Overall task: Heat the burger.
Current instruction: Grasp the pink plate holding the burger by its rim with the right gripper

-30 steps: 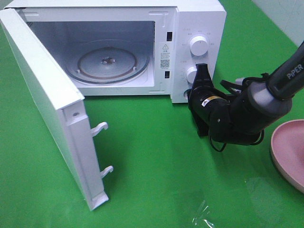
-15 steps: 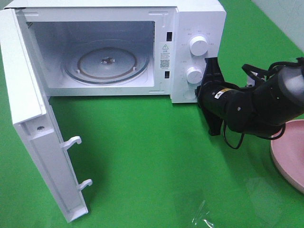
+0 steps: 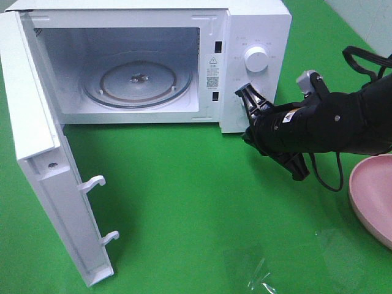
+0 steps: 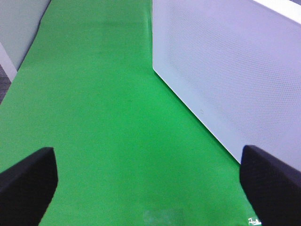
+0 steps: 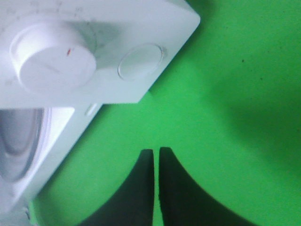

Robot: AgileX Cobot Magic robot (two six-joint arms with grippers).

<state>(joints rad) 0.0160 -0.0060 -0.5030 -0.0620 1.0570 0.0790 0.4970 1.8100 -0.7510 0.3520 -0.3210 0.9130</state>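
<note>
While my right gripper (image 5: pixel 156 151) tapers shut beside the smooth white microwave (image 3: pixel 263 24) (round knob (image 5: pixel 49 63)), my left gripper (image 4: pixel 149 186) gapes wide.

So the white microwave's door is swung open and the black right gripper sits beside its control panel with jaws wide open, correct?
Not quite: the black right gripper has its jaws shut, nearly touching, as the right wrist view shows. The white microwave's door is indeed swung open, and the gripper sits beside the control panel.
</note>
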